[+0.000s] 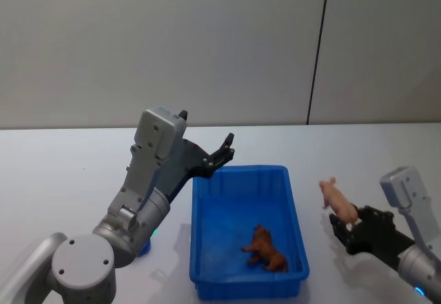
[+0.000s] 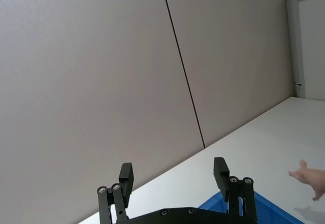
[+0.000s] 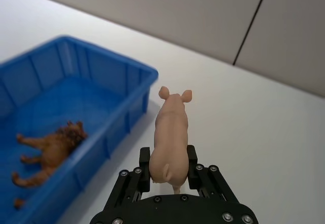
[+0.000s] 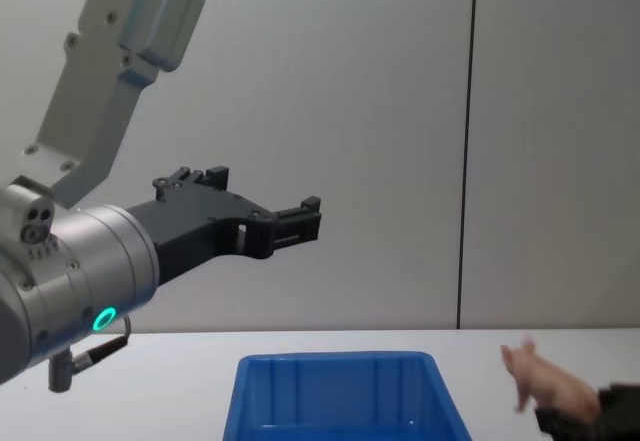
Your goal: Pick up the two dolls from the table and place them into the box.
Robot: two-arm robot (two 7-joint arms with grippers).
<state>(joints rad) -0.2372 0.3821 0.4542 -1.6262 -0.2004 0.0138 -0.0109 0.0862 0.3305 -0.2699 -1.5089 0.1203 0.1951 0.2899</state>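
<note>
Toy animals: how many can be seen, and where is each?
2. The brown toy lies inside the blue bin; the pink pig is held in the right gripper, beside the bin.

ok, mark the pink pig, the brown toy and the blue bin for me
pink pig (image 3: pixel 170 132): right wrist view, on its back.
brown toy (image 1: pixel 269 254): head view, on its body.
blue bin (image 1: pixel 248 289): head view, on its near outer wall.

The right gripper (image 3: pixel 168 163) grips a pink pig doll (image 3: pixel 171 127) between its fingers (image 3: pixel 192 158), just beside the blue box (image 3: pixel 129 69) where a brown doll (image 3: pixel 51 155) lies.
</note>
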